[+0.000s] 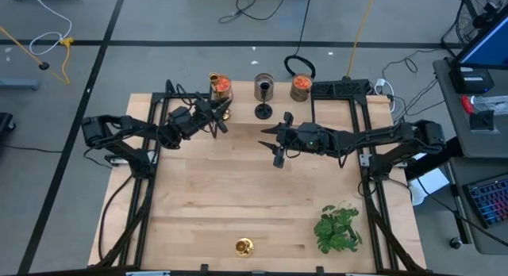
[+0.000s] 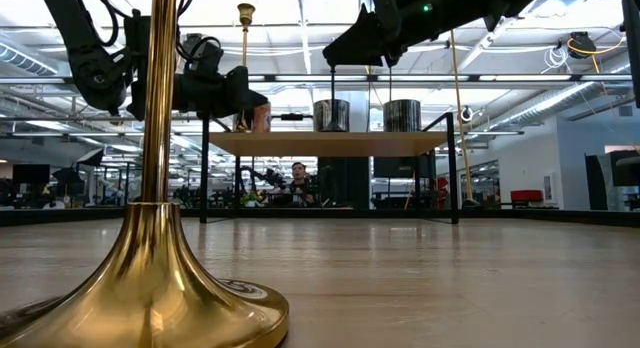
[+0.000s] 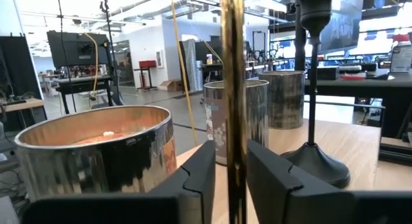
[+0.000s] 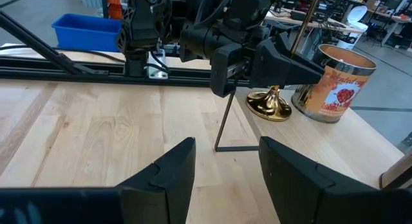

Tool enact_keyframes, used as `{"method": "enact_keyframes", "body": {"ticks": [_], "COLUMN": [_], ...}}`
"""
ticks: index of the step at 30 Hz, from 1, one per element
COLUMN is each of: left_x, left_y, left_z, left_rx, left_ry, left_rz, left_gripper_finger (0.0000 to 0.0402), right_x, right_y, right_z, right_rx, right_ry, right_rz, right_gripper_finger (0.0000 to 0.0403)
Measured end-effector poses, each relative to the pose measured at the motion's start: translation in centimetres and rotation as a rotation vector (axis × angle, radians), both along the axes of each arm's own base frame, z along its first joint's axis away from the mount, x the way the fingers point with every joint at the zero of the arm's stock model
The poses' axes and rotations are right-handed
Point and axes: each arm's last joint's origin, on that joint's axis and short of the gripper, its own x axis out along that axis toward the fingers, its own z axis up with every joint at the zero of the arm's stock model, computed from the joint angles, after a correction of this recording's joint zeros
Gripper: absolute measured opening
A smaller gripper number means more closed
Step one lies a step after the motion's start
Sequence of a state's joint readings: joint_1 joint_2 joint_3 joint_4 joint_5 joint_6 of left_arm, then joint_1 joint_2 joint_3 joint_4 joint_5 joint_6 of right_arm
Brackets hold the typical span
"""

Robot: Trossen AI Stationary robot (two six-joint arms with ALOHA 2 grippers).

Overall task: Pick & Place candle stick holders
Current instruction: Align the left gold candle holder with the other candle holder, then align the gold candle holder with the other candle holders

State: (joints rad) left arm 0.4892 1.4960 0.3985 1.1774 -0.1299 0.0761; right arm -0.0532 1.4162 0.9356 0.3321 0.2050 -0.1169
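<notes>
A gold candle stick holder (image 1: pixel 225 111) stands at the far side beside an orange jar (image 1: pixel 220 86). My left gripper (image 1: pixel 219 119) is opening around its stem, which shows between the fingers in the left wrist view (image 3: pixel 232 89). A black holder (image 1: pixel 263 110) stands to its right, on its round base (image 3: pixel 313 166). A second gold holder (image 1: pixel 244 247) stands near the front edge and fills the low view (image 2: pixel 150 278). My right gripper (image 1: pixel 272 145) is open and empty over the table's middle; it also shows in the right wrist view (image 4: pixel 225 166). My left gripper has the gold holder's thin stem (image 3: pixel 233 130) between its two fingers, low on the stem. The fingers come level from the table's left and lie across the stem. The holder is upright, and its flared base (image 4: pixel 270 103) sits on a raised shelf.
Three jars stand along the far edge: orange (image 4: pixel 335 82), dark (image 1: pixel 263 88) and orange (image 1: pixel 301 87). A leafy green plant (image 1: pixel 337 228) lies at the near right. Bare wood (image 1: pixel 222 189) lies between the arms and the front edge.
</notes>
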Motion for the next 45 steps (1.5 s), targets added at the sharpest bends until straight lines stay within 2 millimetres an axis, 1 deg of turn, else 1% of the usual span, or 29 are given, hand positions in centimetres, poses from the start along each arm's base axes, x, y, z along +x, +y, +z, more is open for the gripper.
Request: {"method": "enact_keyframes", "body": {"ticks": [5, 11, 17, 31, 41, 45], "left_x": [0.0, -0.2, -0.7, -2.5, -4.5, -5.3], "left_y": [0.0, -0.7, -1.4, -2.4, -3.3, -3.7], "left_z": [0.1, 1.1, 2.3, 4.5, 6.1, 6.4], "left_rx": [0.009, 0.038, 0.049, 0.07, 0.06, 0.05], "left_ry": [-0.002, -0.006, -0.004, 0.037, 0.06, 0.081], "left_rz": [0.0, -0.017, -0.018, -0.001, 0.017, 0.015], "left_gripper_finger": [0.0111, 0.0133, 0.0148, 0.015, 0.015, 0.015], "right_x": [0.0, 0.0, 0.0, 0.0, 0.0, 0.0], "right_y": [0.3, 0.9, 0.9, 0.9, 0.9, 1.2], "right_z": [0.0, -0.1, -0.1, -0.1, -0.2, -0.3], "right_rx": [0.0, 0.0, 0.0, 0.001, 0.048, 0.077], "right_ry": [0.004, 0.008, 0.008, 0.008, 0.006, 0.022], "right_rz": [0.01, 0.028, 0.029, 0.029, 0.02, 0.125], "right_gripper_finger": [0.0171, 0.0171, 0.0171, 0.0171, 0.0171, 0.0171]}}
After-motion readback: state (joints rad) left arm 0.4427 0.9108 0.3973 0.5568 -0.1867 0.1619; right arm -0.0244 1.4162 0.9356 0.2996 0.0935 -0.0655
